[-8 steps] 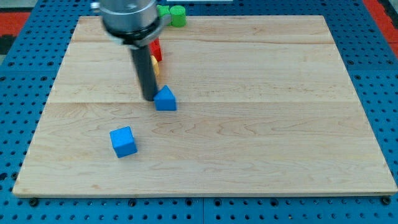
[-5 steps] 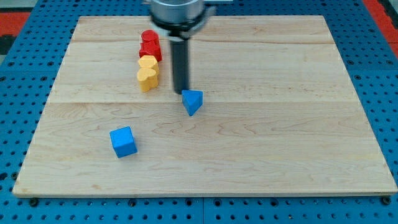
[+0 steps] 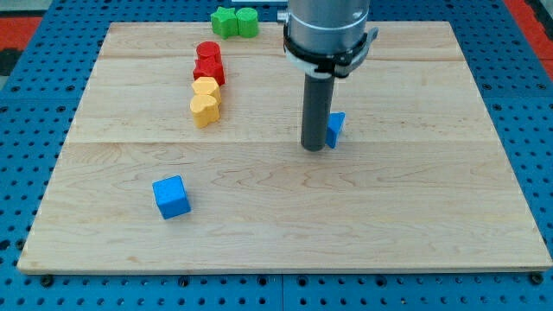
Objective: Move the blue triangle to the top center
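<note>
The pale wooden board (image 3: 406, 199) shows fine grain, joined planks and a smooth matt finish. Around it lies a blue perforated base plate (image 3: 26, 155), apparently metal, dotted with holes. The dark matt rod ending in my tip (image 3: 313, 149) hangs from a grey metallic collar (image 3: 328, 26) with a dull sheen. The blue cube (image 3: 171, 197) at lower left looks smooth, with matt painted faces.
</note>
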